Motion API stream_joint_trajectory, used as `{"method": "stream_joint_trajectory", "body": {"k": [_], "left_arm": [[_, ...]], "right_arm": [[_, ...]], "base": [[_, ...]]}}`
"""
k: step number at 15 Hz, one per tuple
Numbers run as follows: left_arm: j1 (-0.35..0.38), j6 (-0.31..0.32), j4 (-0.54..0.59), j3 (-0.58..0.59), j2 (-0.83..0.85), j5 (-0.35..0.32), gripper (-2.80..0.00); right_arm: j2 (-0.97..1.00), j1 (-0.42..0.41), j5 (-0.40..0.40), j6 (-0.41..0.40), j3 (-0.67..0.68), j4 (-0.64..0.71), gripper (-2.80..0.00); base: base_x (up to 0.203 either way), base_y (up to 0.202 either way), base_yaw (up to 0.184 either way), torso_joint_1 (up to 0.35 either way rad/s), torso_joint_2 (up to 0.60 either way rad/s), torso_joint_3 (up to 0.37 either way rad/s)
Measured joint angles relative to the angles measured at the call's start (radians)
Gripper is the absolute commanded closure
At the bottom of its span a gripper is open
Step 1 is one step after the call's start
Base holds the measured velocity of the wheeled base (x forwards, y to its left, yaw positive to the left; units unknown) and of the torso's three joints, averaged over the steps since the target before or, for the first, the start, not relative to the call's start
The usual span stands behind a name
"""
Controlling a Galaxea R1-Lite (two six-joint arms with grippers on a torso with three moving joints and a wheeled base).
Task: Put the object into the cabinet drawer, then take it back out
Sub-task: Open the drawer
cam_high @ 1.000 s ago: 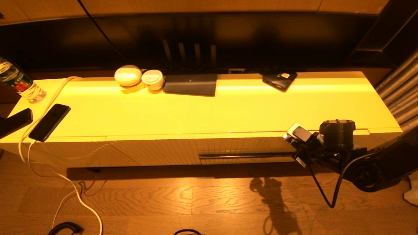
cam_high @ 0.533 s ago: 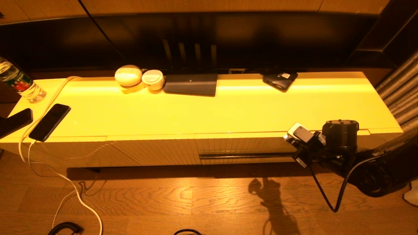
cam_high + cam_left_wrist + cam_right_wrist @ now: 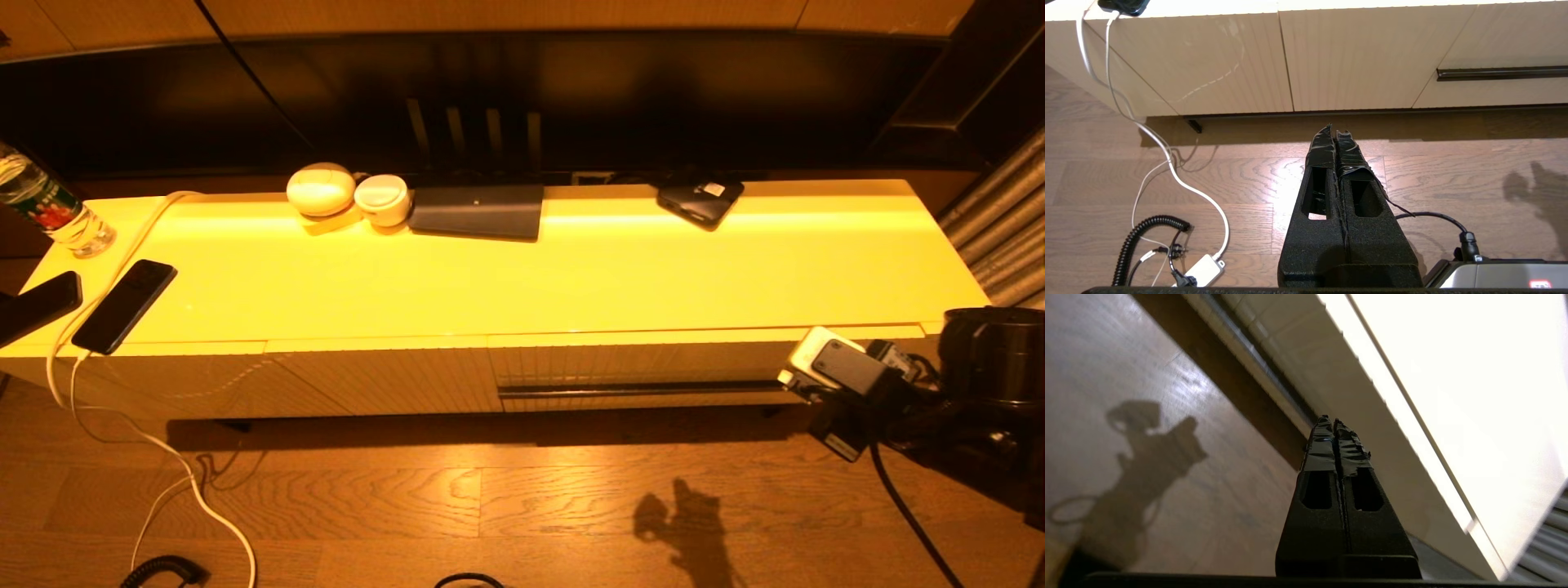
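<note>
Our right tool (image 3: 1331, 421), fingers pressed together and empty, hangs just off the closed cabinet drawer (image 3: 629, 367); left tool (image 3: 1336, 134) likewise together. No readable writing.

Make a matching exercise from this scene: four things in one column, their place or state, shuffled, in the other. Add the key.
Things
1. cabinet drawer
2. right tool
3. labelled bottle
4. dark flat box

Places or states
A. standing at the cabinet top's far left corner
B. closed, dark handle strip across its front
C. shut, empty, off the cabinet's right end
D. lying at the back edge, beside two white round cases

Pairs: 1-B, 2-C, 3-A, 4-D
</note>
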Motion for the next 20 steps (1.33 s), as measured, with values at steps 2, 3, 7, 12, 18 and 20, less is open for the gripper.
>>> {"method": "stream_joint_trajectory", "body": {"k": [2,3,7,12,18,20], "left_arm": [[0.000,0.000,0.000,0.000,0.000,0.000,0.00],[0.000,0.000,0.000,0.000,0.000,0.000,0.00],[0.000,0.000,0.000,0.000,0.000,0.001,0.00],[0.000,0.000,0.000,0.000,0.000,0.000,0.00],[0.000,0.000,0.000,0.000,0.000,0.001,0.00],[0.000,-0.001,0.000,0.000,0.000,0.000,0.00]], "right_arm": [[-0.139,0.000,0.008,-0.023,0.052,0.113,0.00],[-0.212,0.000,0.015,-0.038,0.073,0.184,0.00],[-0.418,-0.002,0.103,-0.221,0.138,0.481,0.00],[-0.373,-0.012,0.240,-0.401,0.161,0.506,0.00],[-0.068,-0.012,0.375,-0.484,0.108,0.350,0.00],[0.059,-0.011,0.393,-0.529,0.095,0.245,0.00]], "base": [[0.000,0.000,0.000,0.000,0.00,0.000],[0.000,0.000,0.000,0.000,0.00,0.000],[0.000,0.000,0.000,0.000,0.00,0.000],[0.000,0.000,0.000,0.000,0.00,0.000],[0.000,0.000,0.000,0.000,0.00,0.000],[0.000,0.000,0.000,0.000,0.00,0.000]]}}
